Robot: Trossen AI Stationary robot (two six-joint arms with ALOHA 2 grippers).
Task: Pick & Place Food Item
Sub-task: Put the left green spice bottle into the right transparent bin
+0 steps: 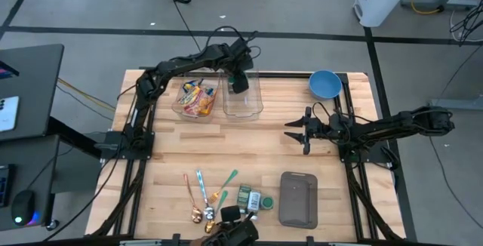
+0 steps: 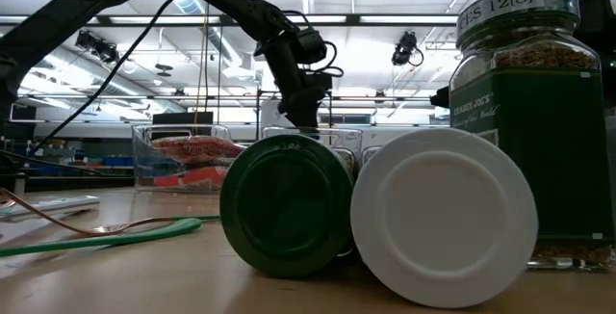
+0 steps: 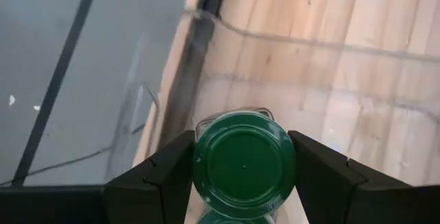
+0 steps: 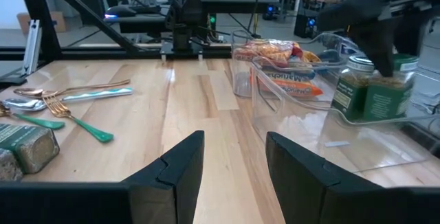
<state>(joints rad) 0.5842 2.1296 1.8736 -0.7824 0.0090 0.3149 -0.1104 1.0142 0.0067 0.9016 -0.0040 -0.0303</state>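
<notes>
Your left tool [image 3: 244, 176] is squeezing a small glass jar with a green lid [image 3: 244, 163]. It holds the jar by its sides, down inside the clear plastic bin [image 1: 242, 101] at the far side of the wooden bench [image 1: 249, 152]. In the right wrist view the jar sits near one wall of that bin, and I think it is at the bottom or just above it, but I cannot tell which.

Here is what could go wrong. If you let go while the jar is above the floor of the bin, it could drop and tip over. The jar is square-sided and smooth, so it could also slip in the tool. If you pull the tool up crooked, a finger could catch the thin bin wall and drag the bin. The second clear bin with the red and yellow snack packets [image 1: 195, 97] is just beside it, so a push could bump that too.

Your right tool [image 1: 300, 130] waits open over the bench with nothing in it, well apart from the bins.
</notes>
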